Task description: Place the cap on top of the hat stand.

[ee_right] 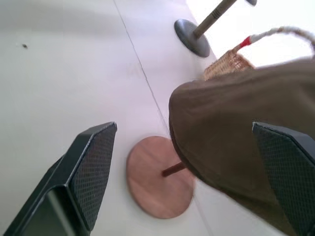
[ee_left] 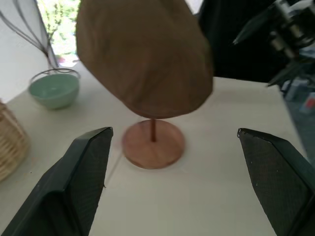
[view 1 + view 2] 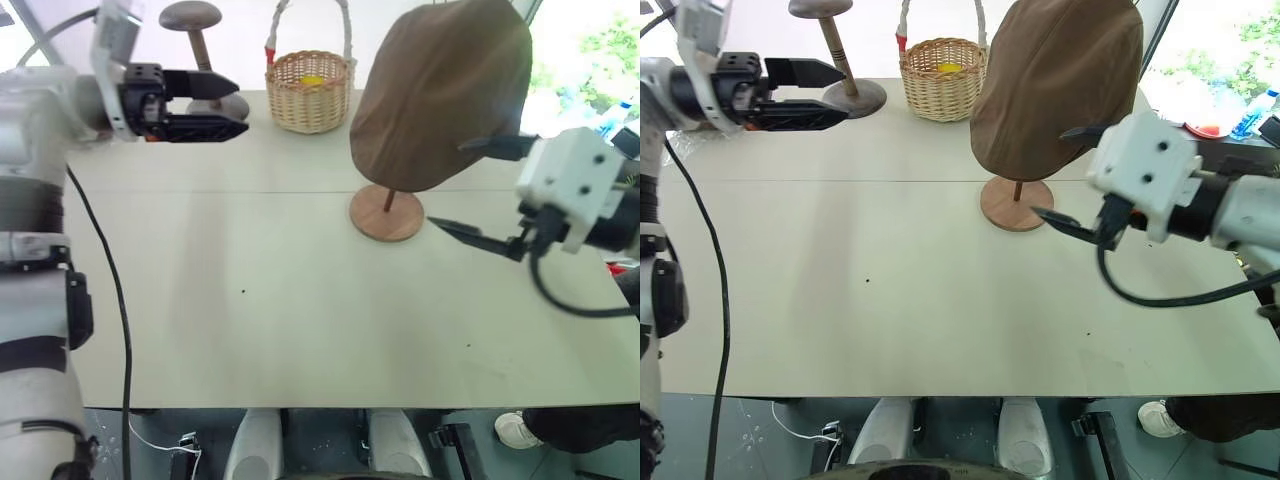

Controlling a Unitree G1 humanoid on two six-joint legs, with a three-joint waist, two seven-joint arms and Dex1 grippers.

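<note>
The brown cap (image 3: 440, 95) sits draped over the top of the hat stand, whose thin stem (image 3: 388, 199) and round reddish base (image 3: 386, 214) show beneath it; the disc top is hidden under the fabric. My right gripper (image 3: 480, 190) is open just right of the cap, one finger level with its lower edge and the other beside the base, holding nothing. My left gripper (image 3: 225, 105) is open and empty at the far left of the table, pointing toward the stand. In the left wrist view the cap (image 2: 145, 54) hangs over the base (image 2: 153, 144). The right wrist view shows the cap (image 1: 236, 132) close ahead.
A wicker basket (image 3: 310, 92) with a looped handle stands at the back, left of the cap. A darker stand (image 3: 200, 40) with a domed top is behind my left gripper. A green bowl (image 2: 54, 90) sits farther back. A black cable (image 3: 110, 290) hangs along the left.
</note>
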